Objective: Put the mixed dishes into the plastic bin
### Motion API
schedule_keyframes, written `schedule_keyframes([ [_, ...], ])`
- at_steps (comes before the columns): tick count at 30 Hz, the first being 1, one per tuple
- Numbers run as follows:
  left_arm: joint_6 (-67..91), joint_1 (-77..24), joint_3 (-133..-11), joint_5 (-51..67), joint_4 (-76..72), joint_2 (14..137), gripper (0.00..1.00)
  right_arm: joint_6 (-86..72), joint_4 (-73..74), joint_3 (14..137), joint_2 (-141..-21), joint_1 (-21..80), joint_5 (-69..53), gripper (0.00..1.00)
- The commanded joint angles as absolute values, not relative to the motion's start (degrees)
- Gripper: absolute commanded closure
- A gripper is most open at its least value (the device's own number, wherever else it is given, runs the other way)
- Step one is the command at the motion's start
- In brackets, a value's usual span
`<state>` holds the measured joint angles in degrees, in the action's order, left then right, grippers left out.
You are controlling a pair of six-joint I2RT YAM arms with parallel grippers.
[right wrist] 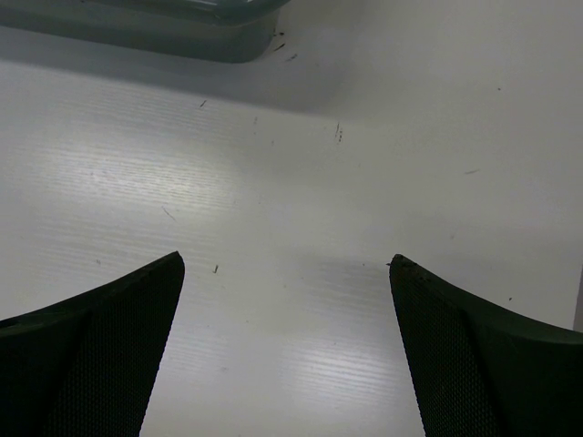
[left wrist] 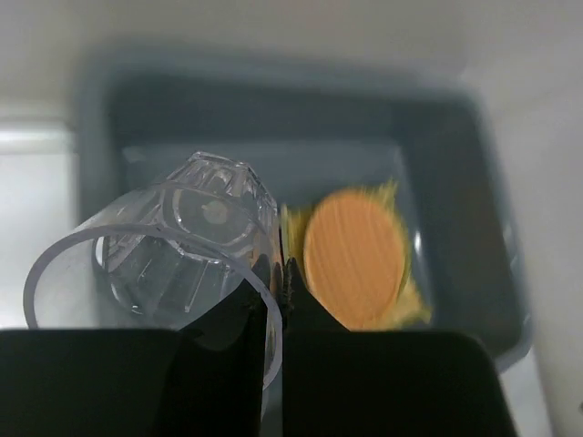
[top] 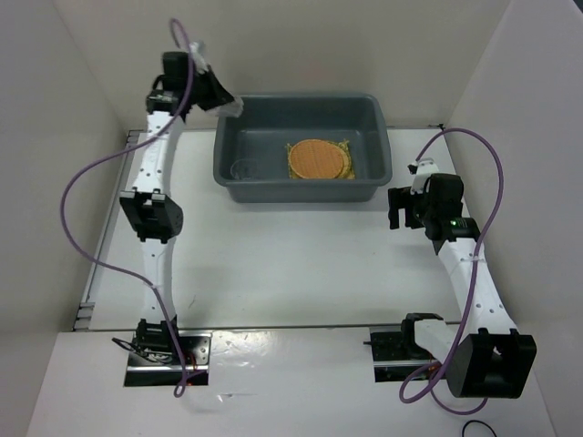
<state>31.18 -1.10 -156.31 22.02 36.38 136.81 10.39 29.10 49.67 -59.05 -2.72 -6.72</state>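
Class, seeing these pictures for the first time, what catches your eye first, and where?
The orange-brown discs glow on a yellow mat inside the grey-blue bin at the far side of the table. The left tool pinches a clear glass cup by its rim above the bin's left end. The right tool gapes open over the table.

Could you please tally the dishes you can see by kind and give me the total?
Clear glass cups: 2, the held cup in the left gripper and the loose cup in the plastic bin
Orange-brown discs: 2
Yellow woven mat: 1
Total: 5 dishes visible
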Motion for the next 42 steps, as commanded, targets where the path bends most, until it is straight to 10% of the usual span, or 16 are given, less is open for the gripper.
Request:
schedule_keyframes([
  [1, 19.26, -6.84, -159.32, 14.88, 45.15, 136.64, 0.94, 11.25, 26.28, 49.22, -58.44, -2.64, -6.15, 0.02],
  [21, 19.69, -14.77, -163.21, -0.44, 49.13, 152.31, 0.86, 12.3, 26.81, 49.22, -59.5, -3.69, -5.1, 0.02],
  [28, 20.21, -14.77, -165.67, -0.44, 49.13, 152.84, 0.58, 12.3, 26.81, 49.75, -60.64, -3.69, -5.1, 0.02],
  [30, 21.35, -14.24, -166.98, 0.17, 49.74, 152.32, 0.32, 12.3, 26.81, 49.75, -61.17, -3.69, -4.49, 0.02],
  [31, 21.36, -14.24, -170.39, 0.18, 49.75, 152.31, 0.03, 12.3, 26.81, 49.75, -61.17, -3.69, -4.48, 0.02],
  [42, 20.3, -10.03, -179.65, -9.65, 52.28, 132.47, 0.0, 11.25, 26.81, 50.36, -59.69, -5.18, -5.19, 0.02],
])
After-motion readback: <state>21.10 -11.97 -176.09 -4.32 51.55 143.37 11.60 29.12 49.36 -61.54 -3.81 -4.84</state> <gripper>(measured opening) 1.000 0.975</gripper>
